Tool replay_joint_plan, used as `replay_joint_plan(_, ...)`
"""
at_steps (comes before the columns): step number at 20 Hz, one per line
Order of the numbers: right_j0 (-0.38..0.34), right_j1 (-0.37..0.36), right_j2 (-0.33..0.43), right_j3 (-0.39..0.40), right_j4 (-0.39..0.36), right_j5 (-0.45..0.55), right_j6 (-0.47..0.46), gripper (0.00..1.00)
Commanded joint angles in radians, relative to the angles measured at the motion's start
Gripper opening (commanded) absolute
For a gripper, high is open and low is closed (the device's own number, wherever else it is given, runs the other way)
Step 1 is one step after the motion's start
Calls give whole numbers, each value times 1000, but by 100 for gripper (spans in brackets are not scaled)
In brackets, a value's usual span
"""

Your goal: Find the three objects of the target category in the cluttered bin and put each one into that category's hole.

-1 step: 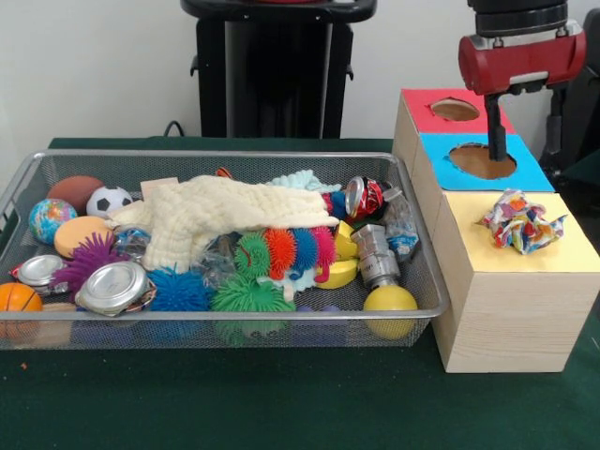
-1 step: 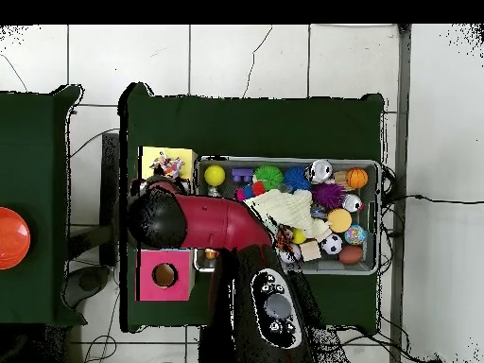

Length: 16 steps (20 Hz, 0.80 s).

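Evidently the pincer [image 1: 495, 150] hangs over the blue hole [image 1: 482, 161] at upper right; whether clenched, I cannot tell. Crushed cans [image 1: 368, 199] in the bin [image 1: 225, 323] look light, stiff, slippery: grip mid-body.

Metal mesh bin [image 1: 427, 281], nubby cream cloth [image 1: 220, 217], pale wooden box [image 1: 502, 314], crumpled printed paper [image 1: 521, 221]

Blue hole [image 1: 481, 160] behind fingers [image 1: 495, 141]
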State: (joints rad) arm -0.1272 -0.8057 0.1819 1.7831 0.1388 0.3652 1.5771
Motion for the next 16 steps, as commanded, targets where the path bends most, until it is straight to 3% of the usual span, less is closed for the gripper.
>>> replay_joint_plan(1,18,9,-73,-47,57,140,258,0)
replay_joint_plan(16,50,27,-93,-29,97,78,249,0)
